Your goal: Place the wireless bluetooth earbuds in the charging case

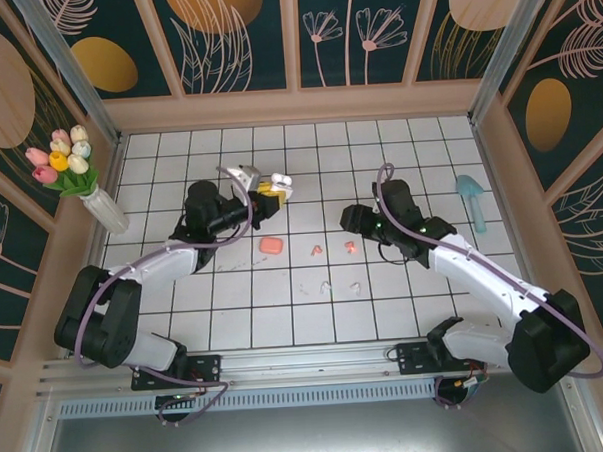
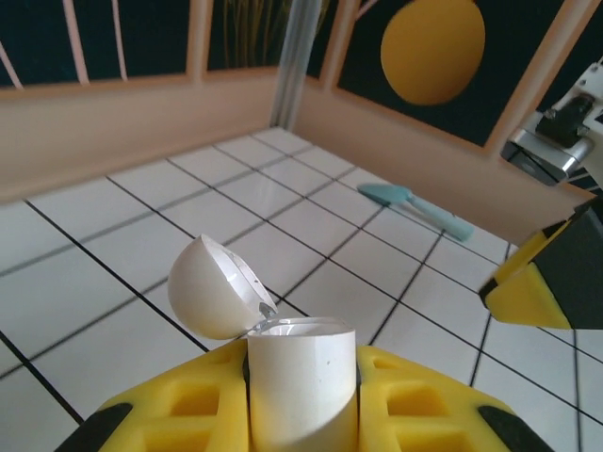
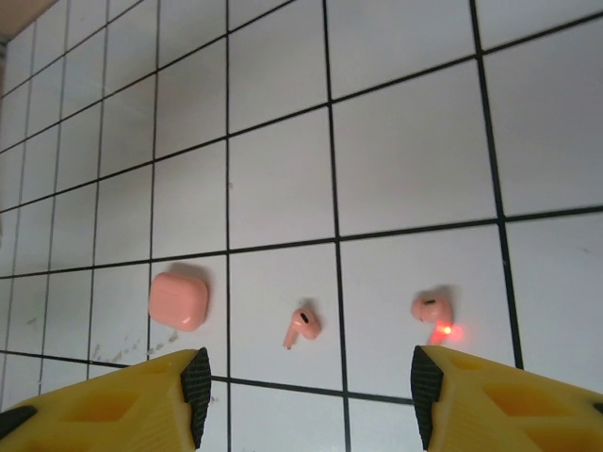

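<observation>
Earbuds point(image 3: 302, 326), glossy pink, lie before open right jaws; left jaws clamp smooth white case point(image 2: 301, 386).

White tiled floor point(image 1: 235, 311), floral wall panels point(image 1: 235, 41)

1 camera looks down from above; 2 wrist cameras sit close, all sharing the tiled table point(image 1: 309, 166).

I see the white charging case point(image 2: 301, 377) upright in the left hand point(image 2: 301, 419), its rounded lid point(image 2: 212, 287) hinged open and tipped back. On the table point(image 3: 415, 141) the closed salmon-pink case point(image 3: 179, 299) lies flat. The first pink earbud point(image 3: 302, 325) lies one tile over and the second pink earbud point(image 3: 433, 309) one further. Nearer the arms are two pale specks, probably the white earbuds point(image 1: 324, 284) point(image 1: 355, 286).
</observation>
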Controlling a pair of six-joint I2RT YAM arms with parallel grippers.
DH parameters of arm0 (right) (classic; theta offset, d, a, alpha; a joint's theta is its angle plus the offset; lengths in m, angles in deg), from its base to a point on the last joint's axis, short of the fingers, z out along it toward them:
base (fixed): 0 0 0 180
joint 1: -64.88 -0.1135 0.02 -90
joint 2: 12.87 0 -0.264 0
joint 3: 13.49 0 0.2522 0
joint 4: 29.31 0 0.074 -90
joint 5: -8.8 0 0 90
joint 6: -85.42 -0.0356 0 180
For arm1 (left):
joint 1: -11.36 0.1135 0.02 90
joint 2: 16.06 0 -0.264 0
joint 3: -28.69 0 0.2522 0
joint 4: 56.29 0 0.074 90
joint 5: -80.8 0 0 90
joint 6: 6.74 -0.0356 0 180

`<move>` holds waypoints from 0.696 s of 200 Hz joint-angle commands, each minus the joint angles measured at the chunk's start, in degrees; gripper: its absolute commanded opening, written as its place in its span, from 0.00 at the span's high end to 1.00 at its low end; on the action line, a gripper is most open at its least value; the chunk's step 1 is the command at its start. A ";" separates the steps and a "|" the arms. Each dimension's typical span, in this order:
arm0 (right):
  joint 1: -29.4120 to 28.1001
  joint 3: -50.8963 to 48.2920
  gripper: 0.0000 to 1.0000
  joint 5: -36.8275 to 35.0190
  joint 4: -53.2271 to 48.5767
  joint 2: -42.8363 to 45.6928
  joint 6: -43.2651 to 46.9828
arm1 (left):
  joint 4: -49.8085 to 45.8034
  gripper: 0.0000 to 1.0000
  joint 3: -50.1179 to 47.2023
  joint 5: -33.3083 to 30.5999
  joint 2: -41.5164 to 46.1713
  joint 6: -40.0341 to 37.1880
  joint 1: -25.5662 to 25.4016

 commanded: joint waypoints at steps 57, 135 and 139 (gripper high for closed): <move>-7.77 -4.22 0.40 -8.84 -6.37 0.63 -11.34 | 37.85 1.00 -12.34 -10.40 0.95 4.77 -0.65; -24.33 0.91 0.40 -16.21 -9.72 -13.59 -29.43 | 47.46 1.00 -14.98 -12.22 -0.30 4.88 -0.80; -24.95 1.57 0.40 -16.74 -10.37 -14.58 -30.37 | 47.44 1.00 -15.03 -12.32 -0.35 4.76 -0.80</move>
